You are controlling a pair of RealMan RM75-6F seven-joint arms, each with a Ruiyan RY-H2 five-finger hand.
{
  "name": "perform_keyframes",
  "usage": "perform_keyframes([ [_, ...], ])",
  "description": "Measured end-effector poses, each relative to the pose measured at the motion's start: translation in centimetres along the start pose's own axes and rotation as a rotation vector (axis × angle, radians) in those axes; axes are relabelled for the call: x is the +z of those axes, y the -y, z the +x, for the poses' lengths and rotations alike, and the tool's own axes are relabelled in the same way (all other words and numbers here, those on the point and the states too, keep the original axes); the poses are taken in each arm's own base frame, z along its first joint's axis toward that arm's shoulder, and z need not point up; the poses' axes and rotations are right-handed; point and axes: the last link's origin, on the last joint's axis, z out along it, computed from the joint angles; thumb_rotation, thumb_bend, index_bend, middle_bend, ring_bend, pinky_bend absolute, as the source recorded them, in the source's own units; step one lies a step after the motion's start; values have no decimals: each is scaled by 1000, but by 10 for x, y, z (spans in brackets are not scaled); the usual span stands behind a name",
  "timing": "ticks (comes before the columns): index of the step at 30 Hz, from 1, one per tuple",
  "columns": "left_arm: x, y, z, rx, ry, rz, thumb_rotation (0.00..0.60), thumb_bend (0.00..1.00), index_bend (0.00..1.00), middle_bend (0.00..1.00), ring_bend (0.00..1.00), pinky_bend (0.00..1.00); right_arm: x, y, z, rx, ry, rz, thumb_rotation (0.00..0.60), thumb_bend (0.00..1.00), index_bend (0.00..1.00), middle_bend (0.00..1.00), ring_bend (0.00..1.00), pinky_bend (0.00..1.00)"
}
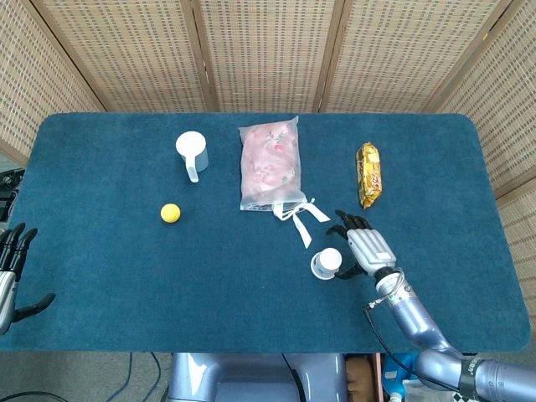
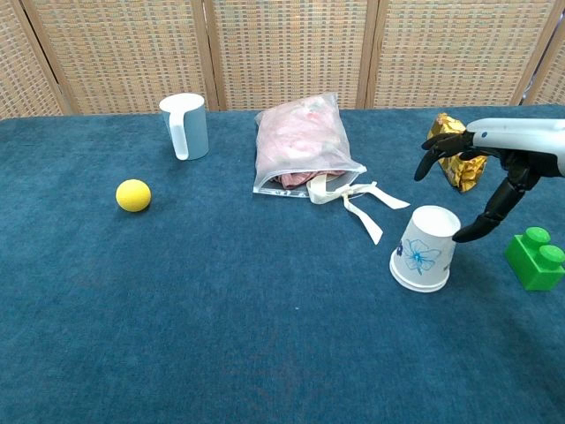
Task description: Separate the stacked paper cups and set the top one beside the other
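The stacked paper cups (image 1: 326, 263) (image 2: 426, 248) stand upside down on the blue table, white with a blue flower print. My right hand (image 1: 362, 247) (image 2: 494, 168) hovers just right of and above them, fingers spread and empty; its thumb reaches down close to the cups' top edge. My left hand (image 1: 10, 272) rests open at the table's left front edge, far from the cups, and shows only in the head view.
A green block (image 2: 536, 257) sits right of the cups, under my right hand. A gold snack packet (image 1: 368, 173) lies behind. A pink bag (image 1: 270, 163) with white ribbon, a white mug (image 1: 192, 152) and a yellow ball (image 1: 171, 213) lie further left.
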Motion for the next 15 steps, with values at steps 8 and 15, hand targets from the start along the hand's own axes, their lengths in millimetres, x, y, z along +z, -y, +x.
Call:
perform_keyframes([
  [8,0,1,1,-7,-1,1,600,119,0,0,0,0,6,2,-7,-1,14,-8,600,277,337,0,0,0],
  [15,1,3,3,-14,-1,4,600,119,0,0,0,0,10,1,-10,-16,15,-22,600,312,337,0,0,0],
])
